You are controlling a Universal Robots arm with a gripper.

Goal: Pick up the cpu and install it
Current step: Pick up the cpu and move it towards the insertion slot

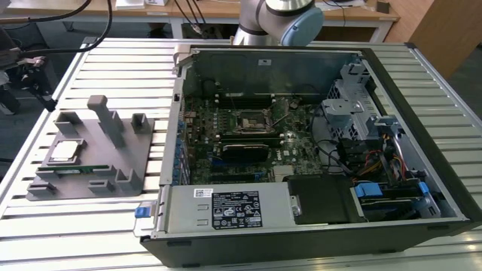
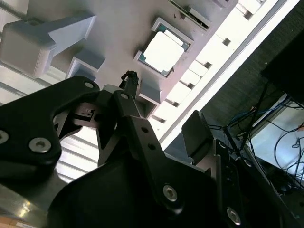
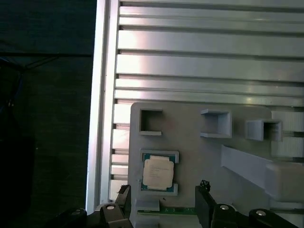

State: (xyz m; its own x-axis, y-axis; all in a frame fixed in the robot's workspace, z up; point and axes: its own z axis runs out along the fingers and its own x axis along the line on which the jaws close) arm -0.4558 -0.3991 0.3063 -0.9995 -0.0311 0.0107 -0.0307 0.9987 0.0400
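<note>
Early stage: cpu [image 3: 158, 172] not yet picked, lying flat in its pocket on the grey fixture [image 3: 199, 161]; pickup and install both left to do; pincer [image 3: 164, 190] hangs over it w/ fingers spread, nothing btwn them, cpu just beyond the tips in both wrist views; the exterior view adds the motherboard socket [image 1: 251, 121] inside the open case [image 1: 263, 68], well apart from the fixture.

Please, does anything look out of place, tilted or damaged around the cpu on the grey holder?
Nothing stands out. The cpu lies flat and square in its pocket on the grey holder. The green memory stick lies straight beside it. The open gripper is near the cpu, touching neither.
</note>
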